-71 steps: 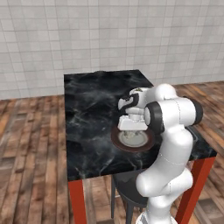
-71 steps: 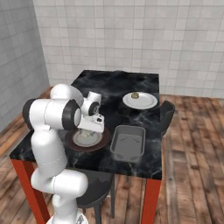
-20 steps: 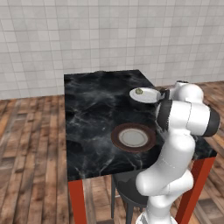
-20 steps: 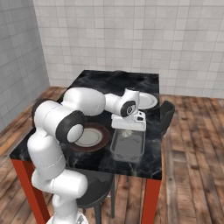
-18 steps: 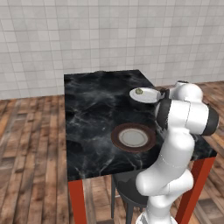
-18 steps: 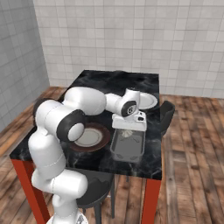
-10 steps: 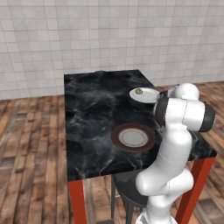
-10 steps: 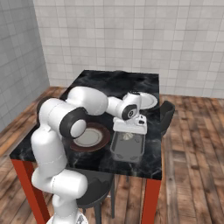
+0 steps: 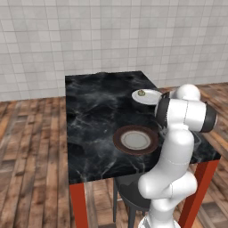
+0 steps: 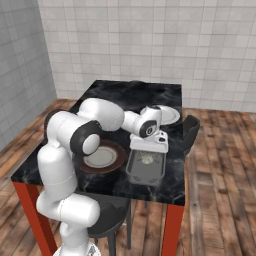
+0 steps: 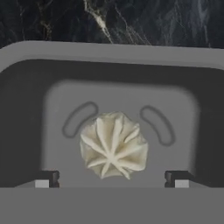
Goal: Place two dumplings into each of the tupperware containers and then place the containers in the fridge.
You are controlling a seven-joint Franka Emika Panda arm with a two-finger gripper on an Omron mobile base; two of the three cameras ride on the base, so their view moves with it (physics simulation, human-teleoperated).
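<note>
From the left, the arm's bulk covers the tray, and the gripper sits behind the forearm. From the right, the gripper hangs right over the grey tray near the table's right front corner, its fingers hidden under the white hand. Down the hand camera, two dark fingertips stand wide apart, one on each side of a dumpling and clear of it: jaws open, nothing held. That dumpling lies on the tray's floor, pale, pleated like a star, sitting between two curved grooves. A second dumpling, a small greenish lump, rests on the white plate by the table's right edge, further back. The brown-rimmed plate sits near the front edge, nothing on it. A dark chair back pokes out beyond the right edge, hard to make out. Black marbled top, red legs, plank floor, pale tiled walls, a stool tucked beneath.
</note>
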